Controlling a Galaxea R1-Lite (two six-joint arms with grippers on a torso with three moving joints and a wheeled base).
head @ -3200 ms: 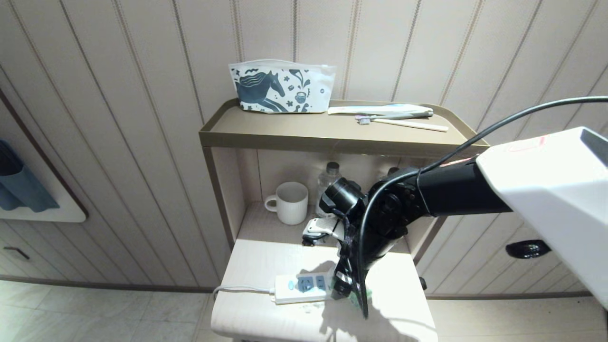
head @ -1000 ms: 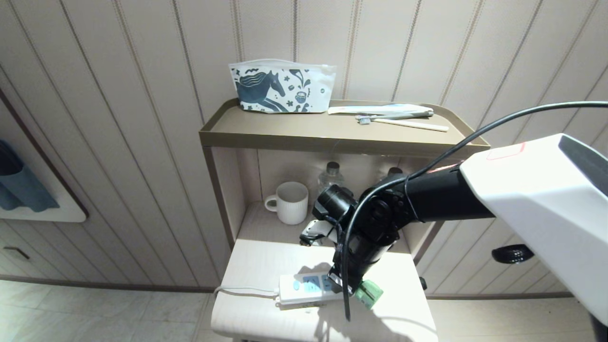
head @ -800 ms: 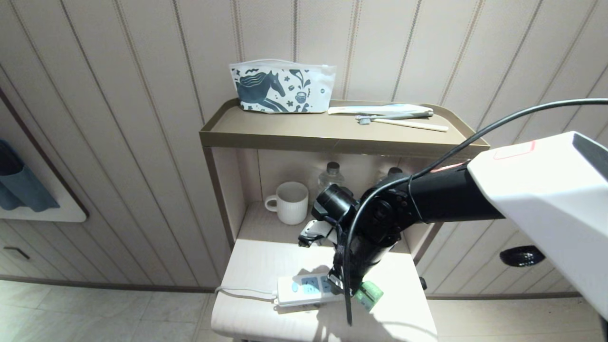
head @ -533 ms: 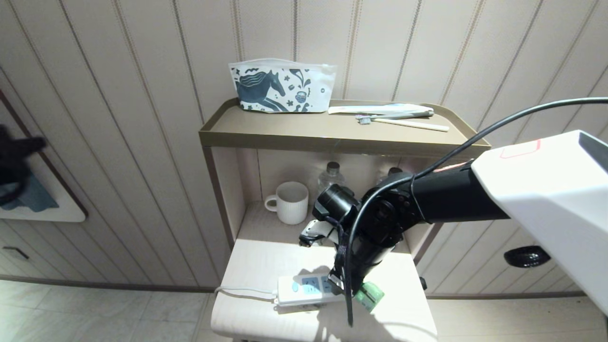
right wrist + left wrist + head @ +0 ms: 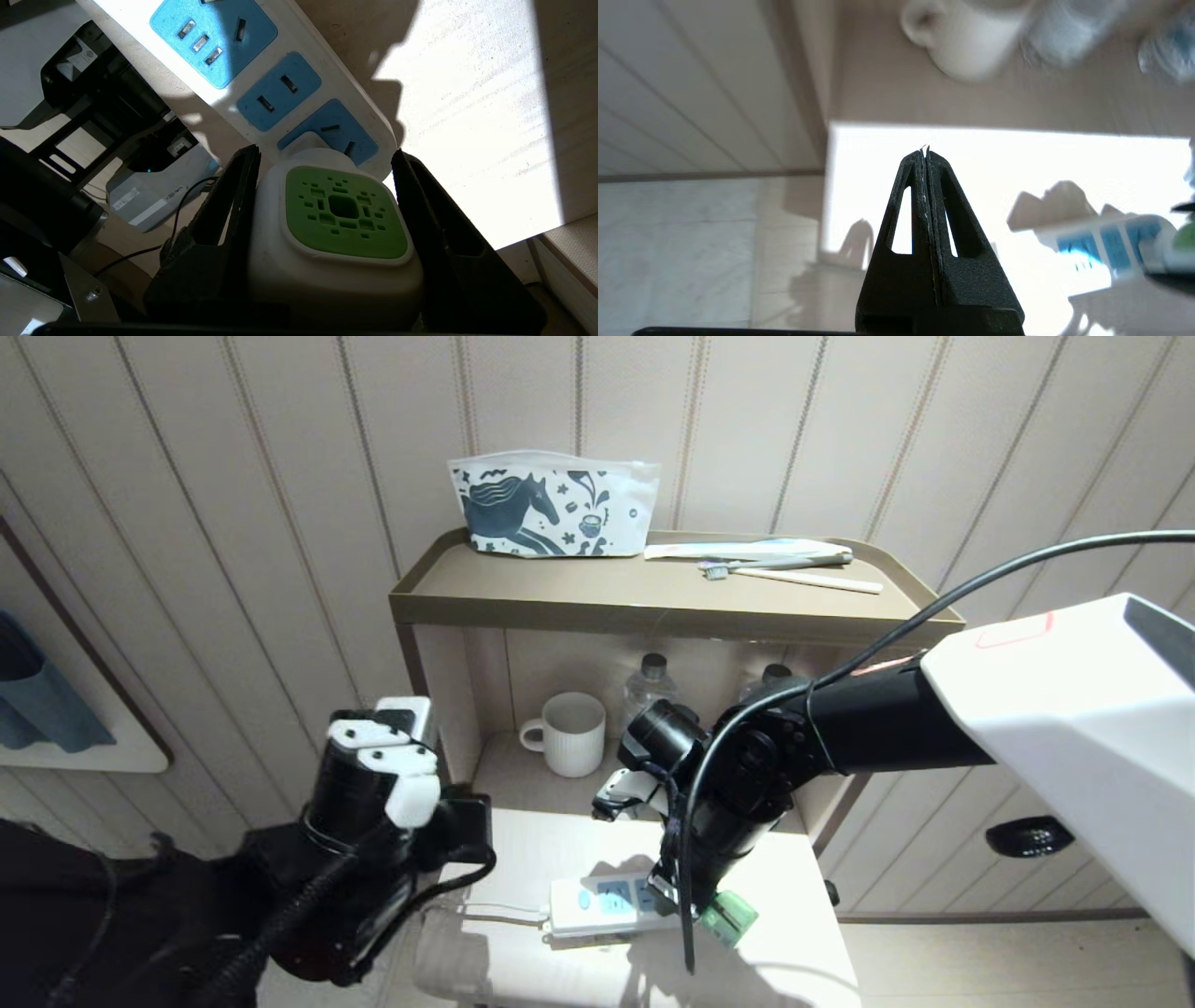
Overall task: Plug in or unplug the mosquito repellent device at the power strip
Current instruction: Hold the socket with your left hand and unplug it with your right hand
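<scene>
The power strip [image 5: 605, 903] lies on the low white table [image 5: 523, 849], white with light-blue socket panels [image 5: 279, 91]. The mosquito repellent device [image 5: 345, 219], a white head with a green centre, has its plug stub at the strip's end socket. My right gripper [image 5: 324, 151] is shut on the device, one black finger on each side; from the head its green part [image 5: 728, 917] shows beside the right gripper [image 5: 693, 903]. My left gripper [image 5: 924, 150] is shut and empty, above the table's left part, apart from the power strip [image 5: 1101, 238]. From the head, the left gripper [image 5: 471, 821] is at the table's left edge.
A white mug [image 5: 571, 733] and clear bottles [image 5: 646, 686] stand in the shelf niche behind the table. On the brown shelf top [image 5: 597, 593] are a horse-print pouch [image 5: 551, 504] and a toothbrush [image 5: 784, 565]. The strip's cord [image 5: 495, 909] runs off leftward.
My left arm has swung into the head view from the left, to the table's left edge. The right gripper has stayed at the strip's end with the device in it.
</scene>
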